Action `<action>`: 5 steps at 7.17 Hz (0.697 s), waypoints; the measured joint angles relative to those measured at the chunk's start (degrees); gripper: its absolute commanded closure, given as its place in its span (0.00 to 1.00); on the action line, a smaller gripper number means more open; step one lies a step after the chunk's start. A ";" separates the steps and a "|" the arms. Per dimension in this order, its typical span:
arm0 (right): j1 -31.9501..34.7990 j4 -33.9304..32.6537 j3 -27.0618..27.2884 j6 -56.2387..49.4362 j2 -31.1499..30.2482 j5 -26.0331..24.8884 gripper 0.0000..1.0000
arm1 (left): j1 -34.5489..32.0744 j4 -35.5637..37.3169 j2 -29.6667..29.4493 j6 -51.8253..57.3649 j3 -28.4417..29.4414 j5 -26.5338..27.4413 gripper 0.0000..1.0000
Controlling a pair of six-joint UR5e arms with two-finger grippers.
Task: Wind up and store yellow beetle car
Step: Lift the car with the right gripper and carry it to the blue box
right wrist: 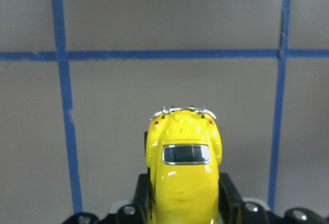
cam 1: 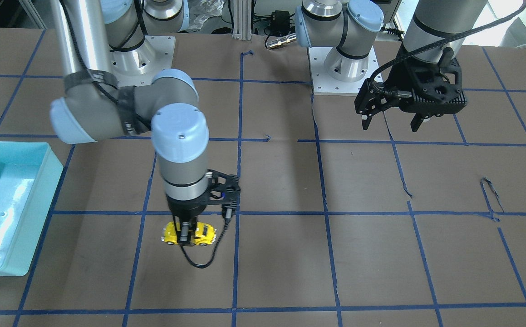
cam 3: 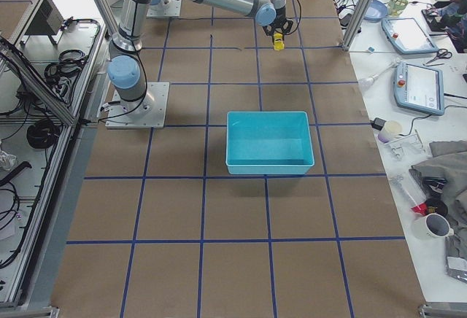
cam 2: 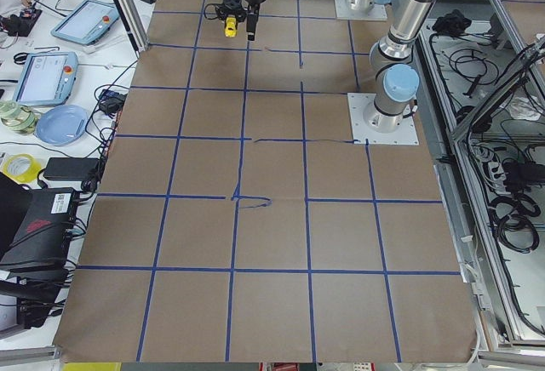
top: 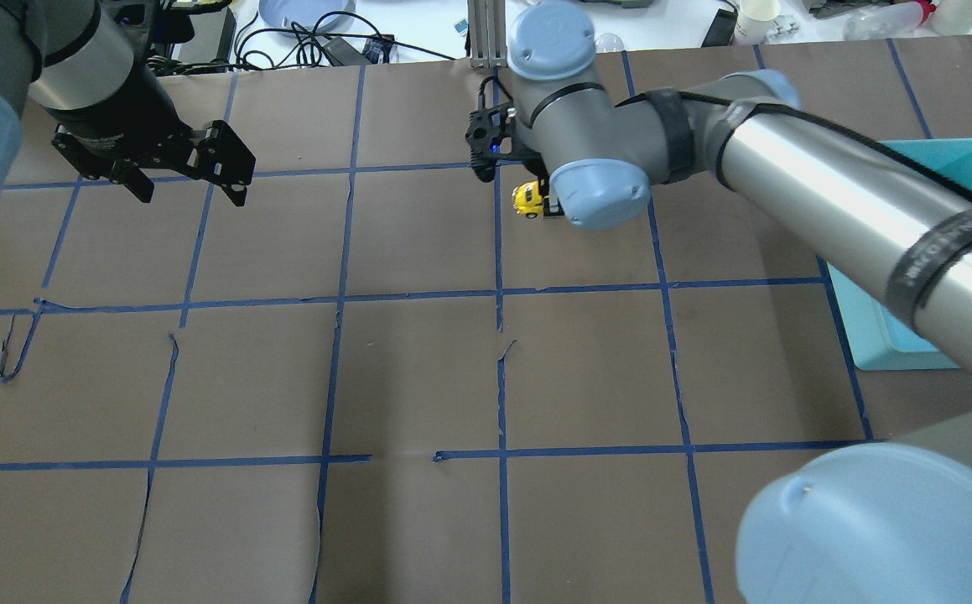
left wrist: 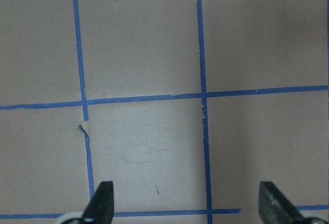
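The left gripper (top: 190,190) hangs above the table (top: 418,377) with its jaws spread wide. Its wrist view shows only bare brown paper and blue tape between the two fingertips (left wrist: 103,199). It holds nothing, and the toy lies well away to its right.

The right gripper (cam 1: 185,236) is clamped on the yellow beetle car (cam 1: 202,232), one finger on each flank. The pinch runs across the body's width and the long axis lies square to the closing line. In the right wrist view the car (right wrist: 182,183) sticks out ahead of the fingers, with the end carrying small red lights pointing away from the camera. Its wheels are off the paper.

Farther right, well apart from those fingers, sits the teal bin (top: 968,155). The right arm is plainly the nearer one. Winding likely means pressing the wheels down and dragging along the long axis, then carrying the car rightward to the bin.
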 measured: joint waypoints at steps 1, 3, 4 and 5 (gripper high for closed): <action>-4.78 2.53 0.17 -0.19 -2.48 -0.67 0.93 | -0.11 0.01 -0.03 0.05 0.01 -0.18 0.00; -14.20 6.15 0.41 -1.12 -5.69 -1.43 0.93 | -0.35 0.01 -0.11 -0.01 -0.01 -0.38 0.00; -18.98 6.74 0.56 -3.85 -6.41 -1.45 0.93 | -0.38 0.03 -0.05 -0.02 0.01 -0.37 0.00; -23.33 6.94 0.94 -6.68 -6.69 -1.28 0.96 | -0.37 0.05 -0.03 0.01 0.04 -0.36 0.00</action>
